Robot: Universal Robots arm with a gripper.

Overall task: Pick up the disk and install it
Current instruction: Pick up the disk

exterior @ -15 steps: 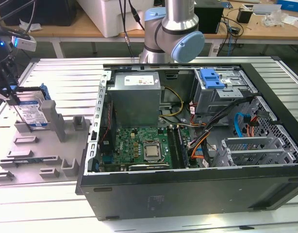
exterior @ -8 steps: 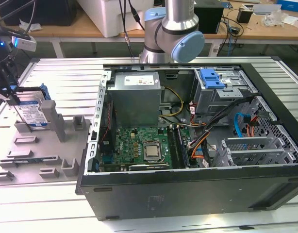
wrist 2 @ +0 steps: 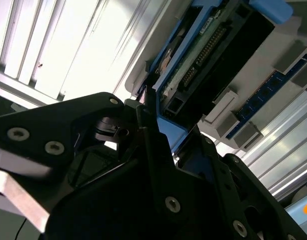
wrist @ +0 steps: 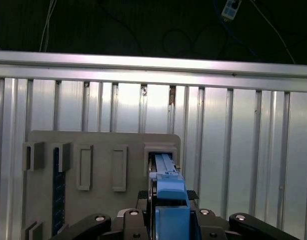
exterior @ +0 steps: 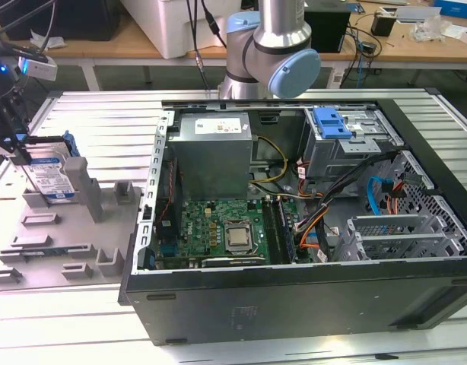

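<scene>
The disk stands upright on its edge in a slot of the grey fixture plate at the exterior view's left, its white-and-blue label facing out. My gripper is at the disk's upper end, with its jaws against both sides of the blue carrier frame. In the first wrist view the blue frame of the disk sits between the black fingers over the fixture slot. The second wrist view shows the disk from its circuit-board side, with the gripper pinching its blue edge.
An open computer case lies on the slatted metal table, its motherboard and cables exposed. A grey drive cage with a blue latch sits in its far corner. The arm's base rises behind the case.
</scene>
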